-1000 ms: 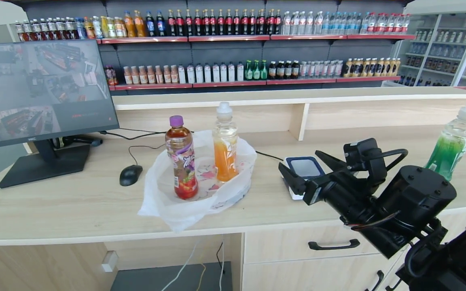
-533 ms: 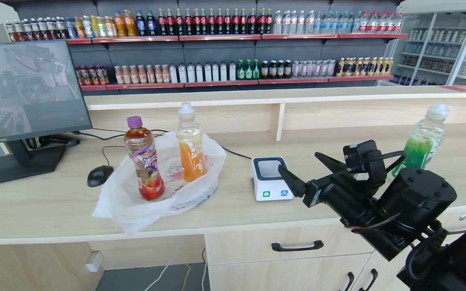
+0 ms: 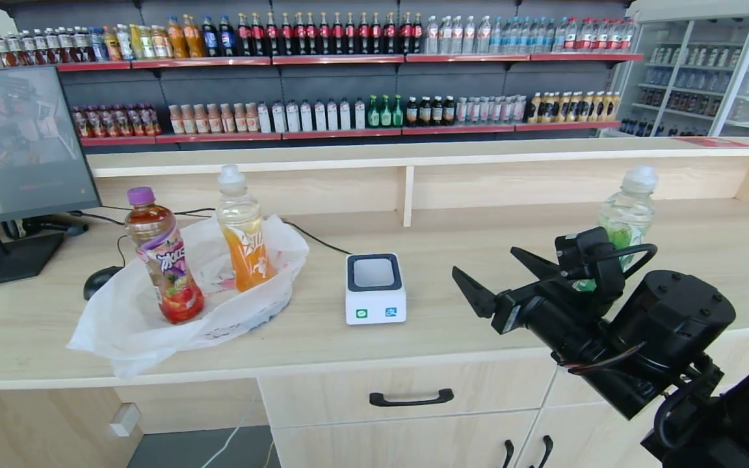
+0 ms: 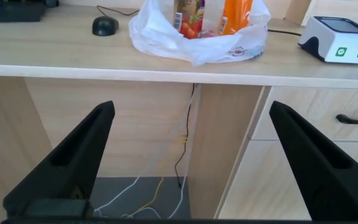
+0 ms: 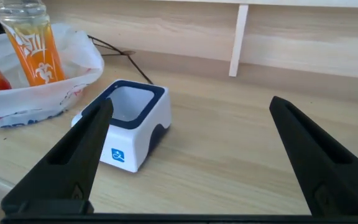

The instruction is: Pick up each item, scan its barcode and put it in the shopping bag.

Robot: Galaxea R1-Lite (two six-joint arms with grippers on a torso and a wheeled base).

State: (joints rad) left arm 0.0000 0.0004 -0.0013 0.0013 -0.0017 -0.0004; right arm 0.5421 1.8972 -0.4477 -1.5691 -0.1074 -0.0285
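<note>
a pale wooden counter [image 3: 465,247] spans the view, its raised back ledge [image 3: 413,156] propped by an upright divider [image 3: 406,195]. a dark monitor [image 3: 17,143] on a black stand sits at the left, with a black mouse [image 3: 100,282] near it and thin black cables [image 3: 313,237] on the wood. below are drawers with black handles [image 3: 411,397]. behind, red-edged shelves [image 3: 342,60] hold rows of bottled drinks, and glass-door coolers [image 3: 693,78] stand at the right.

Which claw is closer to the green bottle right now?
Right. The right claw hangs open at the counter front, between scanner and green bottle. The left claw sits low above the counter edge, facing the shopping bag, farther away.
</note>
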